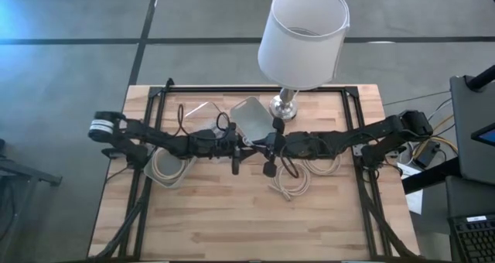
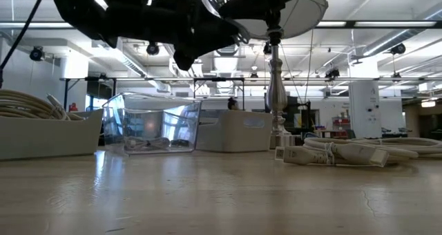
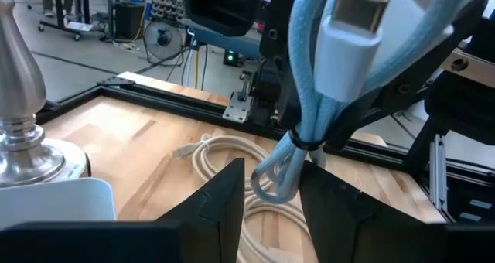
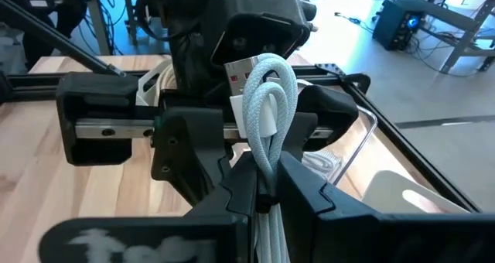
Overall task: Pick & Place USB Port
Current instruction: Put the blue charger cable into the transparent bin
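A pale blue-white USB cable bundle (image 4: 269, 93), tied with a small band (image 3: 303, 143), has a white connector with an orange-lined tip (image 3: 360, 15). My right gripper (image 4: 267, 189) is shut on it above the table's middle (image 1: 271, 151). My left gripper (image 3: 271, 209) faces it from the left (image 1: 236, 151) and is open. Its dark fingers (image 4: 182, 151) stand on either side of the bundle's looped end. In the left wrist view a small loop (image 3: 274, 178) shows in the gap between them; I cannot tell whether it touches. My right gripper pinches the bundle's strands (image 4: 267, 166) between its two fingers, coming level from the table's right. The long loop (image 4: 271, 70) sticks out past the fingertips toward my left gripper, and more strands (image 4: 267, 240) run back toward the wrist. The bundle is lifted clear of the table.
A lamp with a white shade (image 1: 303, 35) and a silver base (image 1: 285, 107) stands behind the grippers. A white box (image 1: 249, 116) and a clear container (image 1: 193, 116) sit beside it. A white bin of cables (image 1: 166, 169) is on the left, loose white cables (image 1: 292, 187) on the right.
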Controlling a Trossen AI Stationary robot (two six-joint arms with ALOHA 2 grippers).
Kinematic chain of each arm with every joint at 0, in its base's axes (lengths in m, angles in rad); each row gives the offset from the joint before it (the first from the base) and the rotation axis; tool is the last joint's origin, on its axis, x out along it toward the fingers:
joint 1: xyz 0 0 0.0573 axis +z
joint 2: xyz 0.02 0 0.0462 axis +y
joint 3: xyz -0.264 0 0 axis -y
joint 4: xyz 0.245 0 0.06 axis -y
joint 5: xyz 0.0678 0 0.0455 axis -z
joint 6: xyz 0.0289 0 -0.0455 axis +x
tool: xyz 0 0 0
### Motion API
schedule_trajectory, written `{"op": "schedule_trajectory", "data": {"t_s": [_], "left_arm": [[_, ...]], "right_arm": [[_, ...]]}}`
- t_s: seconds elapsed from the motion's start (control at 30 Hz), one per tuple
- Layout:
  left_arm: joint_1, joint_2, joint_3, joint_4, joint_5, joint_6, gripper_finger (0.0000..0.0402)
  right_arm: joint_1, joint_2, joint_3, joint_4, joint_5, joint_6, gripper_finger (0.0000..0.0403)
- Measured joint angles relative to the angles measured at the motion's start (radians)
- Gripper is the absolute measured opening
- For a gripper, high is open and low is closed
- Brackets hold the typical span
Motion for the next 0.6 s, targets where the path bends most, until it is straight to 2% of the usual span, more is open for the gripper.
{"op": "schedule_trajectory", "data": {"t_s": [0.2,0.3,0.47,0.6], "left_arm": [[0.0,0.008,0.008,0.029,0.004,0.021,0.0116],[-0.001,0.008,0.011,0.029,0.009,0.023,0.0089],[0.0,0.012,0.011,0.026,0.032,0.034,0.0021],[0.0,0.024,0.011,0.011,0.036,0.034,0.0015]], "right_arm": [[0.0,0.0,-0.001,0.0,0.001,0.014,0.0029],[0.0,0.0,-0.001,-0.001,0.001,0.024,0.0029],[0.0,0.0,-0.001,-0.02,0.001,0.019,0.004],[0.0,0.0,-0.002,-0.043,0.005,0.017,0.007]]}}
